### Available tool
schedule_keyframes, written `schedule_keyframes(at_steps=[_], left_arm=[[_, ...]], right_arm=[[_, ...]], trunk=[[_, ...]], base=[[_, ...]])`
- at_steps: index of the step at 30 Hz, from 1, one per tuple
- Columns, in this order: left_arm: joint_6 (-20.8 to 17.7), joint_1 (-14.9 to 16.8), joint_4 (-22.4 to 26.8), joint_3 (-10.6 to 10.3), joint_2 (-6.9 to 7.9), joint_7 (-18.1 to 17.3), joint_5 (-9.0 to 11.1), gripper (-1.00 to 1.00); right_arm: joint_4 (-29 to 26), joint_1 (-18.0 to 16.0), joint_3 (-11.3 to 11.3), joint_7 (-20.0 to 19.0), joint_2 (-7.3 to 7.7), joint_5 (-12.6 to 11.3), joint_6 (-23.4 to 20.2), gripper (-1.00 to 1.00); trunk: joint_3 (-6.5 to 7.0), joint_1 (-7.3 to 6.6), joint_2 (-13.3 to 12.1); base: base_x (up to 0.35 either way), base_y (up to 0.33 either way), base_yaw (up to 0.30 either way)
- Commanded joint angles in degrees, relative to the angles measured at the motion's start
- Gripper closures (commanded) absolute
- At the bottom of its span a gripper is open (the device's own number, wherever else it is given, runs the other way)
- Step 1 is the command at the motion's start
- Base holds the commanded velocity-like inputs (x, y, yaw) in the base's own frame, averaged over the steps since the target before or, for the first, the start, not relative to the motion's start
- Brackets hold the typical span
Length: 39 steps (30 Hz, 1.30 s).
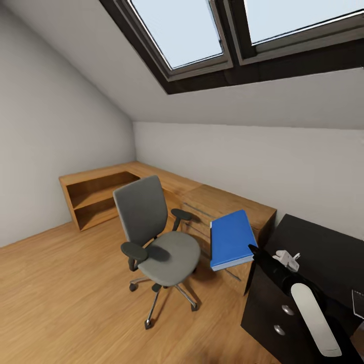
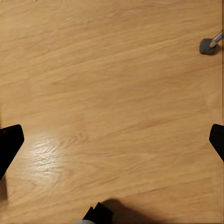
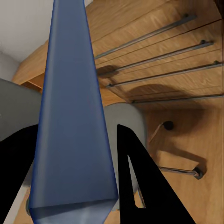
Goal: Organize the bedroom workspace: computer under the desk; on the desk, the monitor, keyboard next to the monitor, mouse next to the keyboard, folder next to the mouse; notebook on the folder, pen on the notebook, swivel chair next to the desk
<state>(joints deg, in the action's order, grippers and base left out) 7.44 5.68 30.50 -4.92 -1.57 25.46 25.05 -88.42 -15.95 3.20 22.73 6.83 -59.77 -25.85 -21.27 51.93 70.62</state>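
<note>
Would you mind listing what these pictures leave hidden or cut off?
- Desk: head view, cut off by the right edge; the right arm covers part of its top.
- Grey object on the desk: cut by that edge, unidentifiable.
- Right gripper: right wrist view, the folder hides the pads' contact.
- Chair: left wrist view, one caster only.

Attic home-office rm: sloped ceiling w/ dark-framed skylights [image 1: 202, 35], plain white walls, wood plank floor [image 1: 60, 298]. Grey swivel chair [image 1: 151, 237], wooden cabinet [image 1: 151, 187] w/ open shelves & bar-handle drawers, glossy black desk [image 1: 323, 253] w/ knobbed drawers.
</note>
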Motion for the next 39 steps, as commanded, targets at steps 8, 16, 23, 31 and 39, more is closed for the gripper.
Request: schedule_keyframes(at_steps=[8, 16, 23, 31, 39], left_arm=[[0.3, 0.0, -0.1, -0.4, -0.01, 0.4, 0.6, -1.0], [0.2, 0.0, -0.7, -0.4, -0.35, 0.4, 0.6, -1.0], [0.4, 0.0, -1.8, -0.5, -1.05, 0.3, 0.5, -1.0], [0.6, 0.0, -2.0, -0.4, -1.1, 0.3, 0.4, -1.0], [2.8, 0.0, -2.0, -0.4, -1.14, 0.4, 0.5, -1.0]], right_arm=[[-0.1, 0.0, 0.2, 0.4, 0.08, -0.6, -0.2, 1.0], [1.0, 0.0, 3.9, 0.4, 0.09, -0.9, -0.2, 1.0], [2.6, 0.0, 9.6, 0.4, 0.0, -2.6, -0.6, 1.0], [4.0, 0.0, 14.1, 0.5, -0.09, -5.7, -0.3, 1.0], [4.5, 0.0, 16.8, 0.5, -0.2, -5.9, -0.3, 1.0]], trunk=[[1.37, -1.76, -3.2], [2.81, -3.52, -6.4], [4.07, -5.06, -9.2], [5.5, -6.81, -12.4], [6.94, -8.57, -15.6]], base=[[0.0, 0.0, -0.231], [0.0, 0.0, -0.265], [0.0, 0.0, -0.269], [0.0, 0.0, -0.269], [0.0, 0.0, -0.27]])
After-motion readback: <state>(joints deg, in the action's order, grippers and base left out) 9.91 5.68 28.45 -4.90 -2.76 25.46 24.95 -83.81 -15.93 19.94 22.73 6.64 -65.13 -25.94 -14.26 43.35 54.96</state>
